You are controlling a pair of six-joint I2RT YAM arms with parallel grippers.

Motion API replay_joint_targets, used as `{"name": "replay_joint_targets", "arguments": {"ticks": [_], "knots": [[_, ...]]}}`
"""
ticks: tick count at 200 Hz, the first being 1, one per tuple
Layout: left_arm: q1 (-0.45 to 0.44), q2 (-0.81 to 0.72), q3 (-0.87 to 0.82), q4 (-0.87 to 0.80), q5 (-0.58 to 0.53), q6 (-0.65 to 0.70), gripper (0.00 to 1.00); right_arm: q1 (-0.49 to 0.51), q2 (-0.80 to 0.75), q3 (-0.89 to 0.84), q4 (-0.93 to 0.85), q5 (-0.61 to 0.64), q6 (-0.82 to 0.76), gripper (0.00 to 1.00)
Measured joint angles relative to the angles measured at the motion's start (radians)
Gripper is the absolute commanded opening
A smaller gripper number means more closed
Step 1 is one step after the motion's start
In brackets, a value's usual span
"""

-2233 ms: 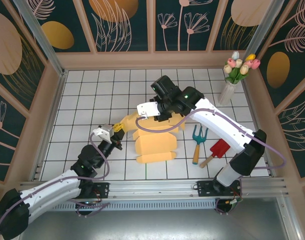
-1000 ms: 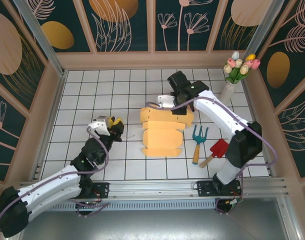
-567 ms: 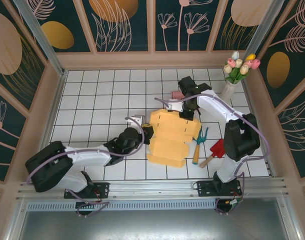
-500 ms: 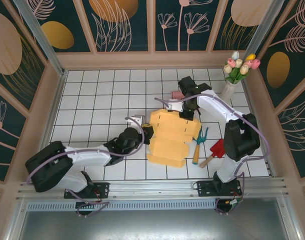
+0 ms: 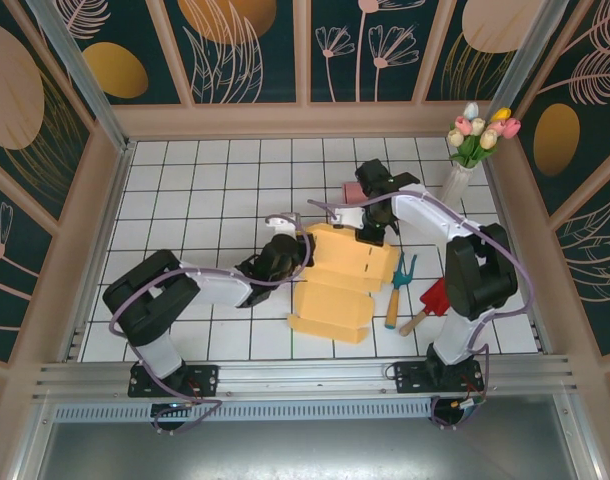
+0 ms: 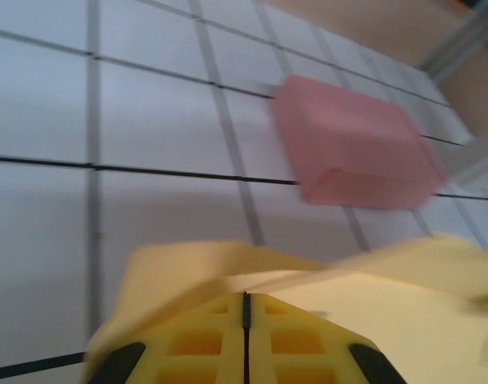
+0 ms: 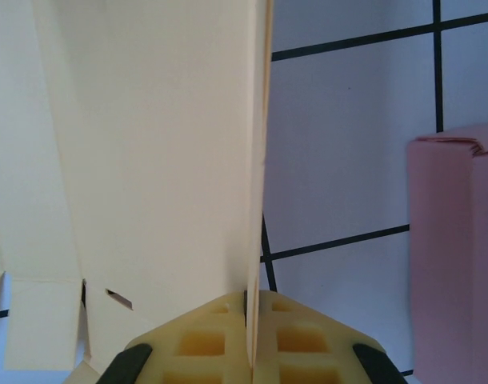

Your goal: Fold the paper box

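Obscured: the left gripper (image 5: 303, 250) and right gripper (image 5: 371, 232) press against the paper box (image 5: 340, 285), so the top view hides their jaws. The wrist views crop the pads (image 6: 196, 344) at the bottom edge, and the left wrist view is blurred.
Left arm: folded low, forearm reaching right across the table (image 5: 185, 190) to the box's left edge.
Left grip: pads together, a yellow flap against the fingertips.
Paper box: mid-table, mostly flat, between both grippers.
Garden fork (image 5: 397, 285), trowel (image 5: 437, 298): just right of the box.
Right arm: arched forward, wrist bent down onto the box's far edge.
Right grip: closed on a raised panel's edge.
Pink box (image 5: 353, 190): just beyond the right gripper.
Vase of tulips (image 5: 463, 165): far right corner.
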Motion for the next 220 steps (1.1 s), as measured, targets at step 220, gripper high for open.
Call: {"name": "replay_joint_targets", "arguments": {"ticks": [220], "knots": [[0.011,0.067,0.154,-0.063,0.085,0.063,0.09,0.053,-0.106,-0.103,0.108,0.057,-0.033,0.00]]}}
